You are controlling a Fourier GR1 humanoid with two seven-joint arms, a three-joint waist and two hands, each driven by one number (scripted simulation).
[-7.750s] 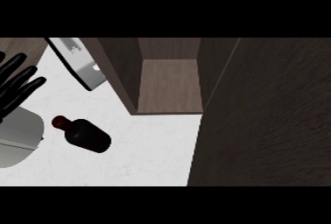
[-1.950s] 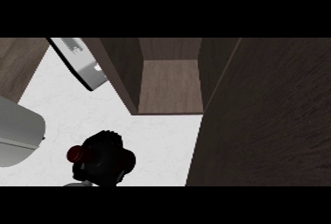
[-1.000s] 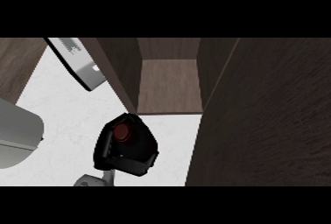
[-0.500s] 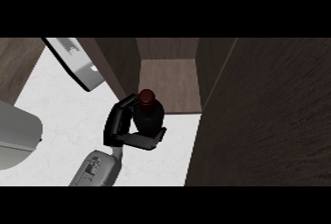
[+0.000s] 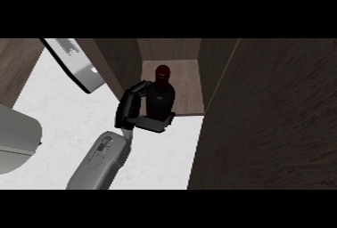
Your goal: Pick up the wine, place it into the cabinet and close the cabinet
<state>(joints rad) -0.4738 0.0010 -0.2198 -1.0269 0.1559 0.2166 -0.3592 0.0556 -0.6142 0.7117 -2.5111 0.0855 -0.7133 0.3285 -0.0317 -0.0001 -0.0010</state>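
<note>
Moved up and forward since half second ago: black hand on grey forearm now at mouth of open dark brown wooden cabinet. Which arm, hard to tell; looks like left. Fingers curled round dark wine bottle with red cap. Bottle upright, partly inside cabinet, above white counter. Grey rounded object at left.

A white, faintly marbled worktop carries a dark wooden cabinet standing open, its brown shelf floor showing. A grey rounded object sits at the worktop's left edge.
</note>
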